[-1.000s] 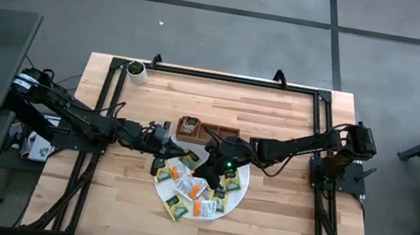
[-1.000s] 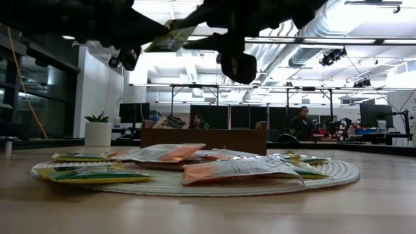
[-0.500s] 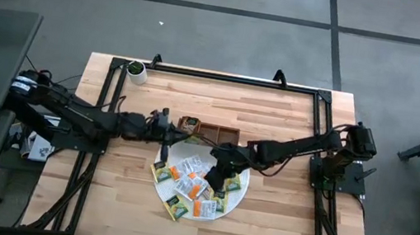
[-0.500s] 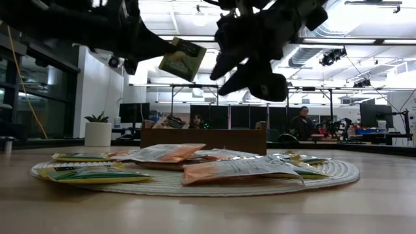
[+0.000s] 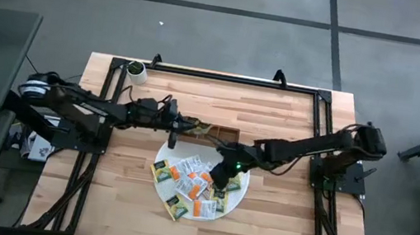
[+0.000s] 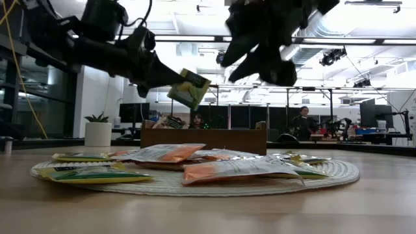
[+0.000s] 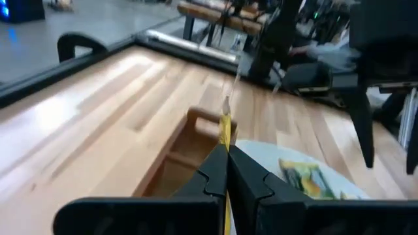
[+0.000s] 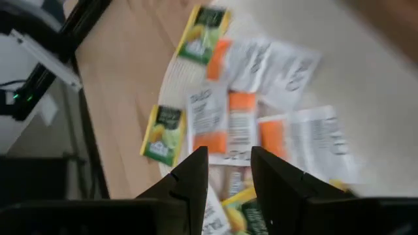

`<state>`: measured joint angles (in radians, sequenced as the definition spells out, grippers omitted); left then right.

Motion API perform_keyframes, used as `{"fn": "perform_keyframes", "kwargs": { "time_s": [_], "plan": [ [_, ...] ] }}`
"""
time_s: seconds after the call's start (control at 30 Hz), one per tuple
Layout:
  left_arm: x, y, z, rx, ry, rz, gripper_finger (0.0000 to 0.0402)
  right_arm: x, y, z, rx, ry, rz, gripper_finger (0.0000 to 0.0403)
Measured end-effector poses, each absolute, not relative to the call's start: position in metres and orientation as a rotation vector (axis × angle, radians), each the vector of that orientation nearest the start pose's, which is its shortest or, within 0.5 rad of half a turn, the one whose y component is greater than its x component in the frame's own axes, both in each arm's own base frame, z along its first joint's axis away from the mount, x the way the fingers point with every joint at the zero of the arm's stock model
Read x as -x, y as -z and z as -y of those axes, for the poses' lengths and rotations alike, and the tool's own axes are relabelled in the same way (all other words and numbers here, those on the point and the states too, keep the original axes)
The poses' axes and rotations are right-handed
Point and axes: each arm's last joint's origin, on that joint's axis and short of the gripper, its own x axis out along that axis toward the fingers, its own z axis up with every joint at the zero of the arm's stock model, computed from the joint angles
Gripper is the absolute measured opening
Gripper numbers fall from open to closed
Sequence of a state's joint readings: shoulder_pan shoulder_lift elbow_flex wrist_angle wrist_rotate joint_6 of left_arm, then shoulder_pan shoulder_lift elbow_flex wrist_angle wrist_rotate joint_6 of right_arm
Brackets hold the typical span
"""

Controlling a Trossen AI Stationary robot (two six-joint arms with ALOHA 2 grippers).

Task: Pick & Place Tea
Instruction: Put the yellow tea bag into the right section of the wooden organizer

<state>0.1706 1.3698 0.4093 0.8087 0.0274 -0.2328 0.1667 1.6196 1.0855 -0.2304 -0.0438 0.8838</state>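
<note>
Currently the left gripper [image 6: 170, 80] is clamped on one green-and-yellow tea packet [image 6: 189, 88], held clear of the table and tilted; in the left wrist view the packet [image 7: 225, 130] shows edge-on between the closed fingers, directly over the brown wooden tray [image 7: 176, 160]; in the high view the left gripper [image 5: 184, 126] sits at the tray's left end, where a second ago it hung over the left edge of the round white mat [image 5: 238, 195]; the carry from mat to tray is judged still under way, with a handover to the right gripper and the placing outstanding.

Which compartment lies under the packet cannot be told; something already lies in the tray, seen above its front wall [image 6: 203, 139] in the low view, but its nature is unclear.

Meanwhile the right gripper [image 5: 223, 172] has shifted from the mat's upper middle toward its right part and now hovers above the remaining packets; its fingers [image 8: 196, 171] stand partly apart with nothing visibly between them; the right wrist view looks down on white-and-orange packets [image 8: 243, 124] and a green-and-yellow one [image 8: 163, 134] near the mat's edge.

The rest of the tea [image 5: 194, 183] lies on the mat, some pieces overlapping; the right arm appears to be on its way to take the held packet from the left gripper, so most of the task is judged still to come.
</note>
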Motion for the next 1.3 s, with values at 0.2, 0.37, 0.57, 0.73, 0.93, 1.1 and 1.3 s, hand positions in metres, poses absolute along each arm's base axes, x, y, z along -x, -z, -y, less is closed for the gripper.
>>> {"fn": "perform_keyframes", "kwargs": {
  "time_s": [0.2,0.37,0.57,0.73,0.93,1.1,1.3],
  "plan": [
    [-0.278,-0.177,-0.053,0.258,-0.121,-0.116,0.0000,-0.313,-0.263,-0.051,-0.723,0.220,-0.716,0.0113],
    [-0.305,-0.178,-0.058,0.227,-0.117,-0.115,0.0000,-0.299,-0.277,-0.046,-0.708,0.261,-0.693,0.0113],
    [-0.315,-0.173,-0.062,0.227,-0.177,-0.124,0.0000,-0.293,-0.282,-0.045,-0.698,0.261,-0.692,0.0113],
    [-0.311,-0.171,-0.060,0.193,-0.152,-0.110,0.0000,-0.295,-0.282,-0.029,-0.635,0.259,-0.699,0.0113],
    [-0.311,-0.177,-0.059,0.178,-0.104,-0.049,0.0000,-0.296,-0.282,0.015,-0.574,0.146,-0.732,0.0113],
    [-0.311,-0.177,-0.059,0.178,-0.093,-0.051,0.0000,-0.292,-0.282,0.050,-0.514,0.118,-0.720,0.0113],
    [-0.311,-0.177,-0.058,0.178,-0.074,-0.052,0.0000,-0.289,-0.280,0.072,-0.405,0.106,-0.710,0.0113]
  ]
}}
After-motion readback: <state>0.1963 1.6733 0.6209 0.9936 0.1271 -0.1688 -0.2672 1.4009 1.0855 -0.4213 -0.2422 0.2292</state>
